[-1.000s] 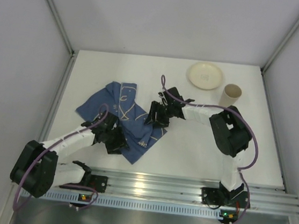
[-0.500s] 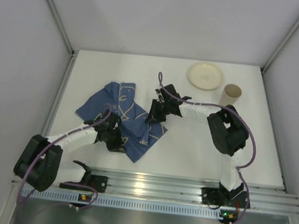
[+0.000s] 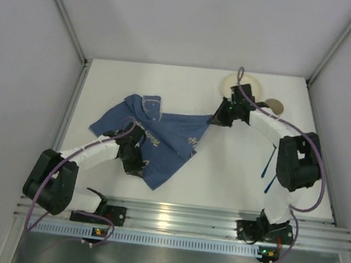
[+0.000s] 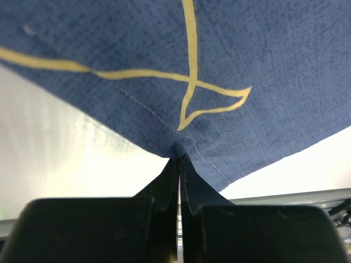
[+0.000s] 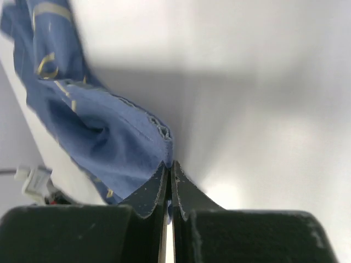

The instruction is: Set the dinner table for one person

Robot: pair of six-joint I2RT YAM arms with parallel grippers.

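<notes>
Overhead and wrist views of a two-arm rig at a white bench.

**Bench.** It fills the middle of the overhead view between grey walls. A ribbed rail runs along its 6 o'clock edge, where both arm bases are bolted.

**Cloth.** A dark blue cloth with cream line drawings lies toward 9 o'clock of the bench centre. It is rumpled at its 10 o'clock end and drawn out to a point toward 2 o'clock.

**Left tool.** The left tool sits at the cloth's 6 o'clock edge. In its wrist view its fingers are pressed together, pinching the hem of the cloth beside a cream loop.

**Right tool.** The right tool is at the cloth's 2 o'clock tip. In its wrist view its fingers are pressed together on a folded corner of the cloth, with the rest trailing off toward 10 o'clock.

**Other items.** A cream plate and a tan cup stand near each other at 1 o'clock on the bench, both partly hidden by the right arm. Two thin blue sticks show at 4 o'clock, just beside the right arm's elbow; what they are cannot be told.
</notes>
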